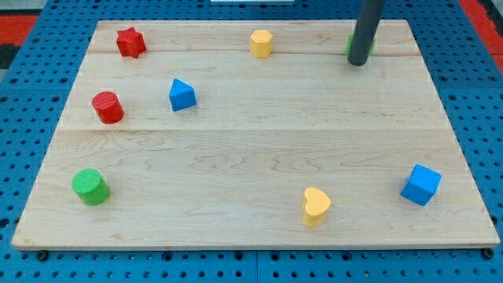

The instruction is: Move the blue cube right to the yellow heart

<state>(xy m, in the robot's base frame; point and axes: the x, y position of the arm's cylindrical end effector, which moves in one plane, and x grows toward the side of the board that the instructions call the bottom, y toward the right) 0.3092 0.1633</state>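
Observation:
The blue cube (421, 185) sits near the board's right edge, toward the view's bottom. The yellow heart (316, 206) lies to its left, near the bottom edge, with a wide gap between them. My tip (358, 61) is at the view's top right, far above both, touching neither. It stands in front of a green block (369, 42) that it mostly hides.
A red star (130, 42) is at top left, a yellow block (261, 42) at top centre. A red cylinder (108, 107) and a blue triangular block (181, 94) are at left. A green cylinder (90, 187) is at bottom left. The wooden board (251, 149) lies on a blue pegboard.

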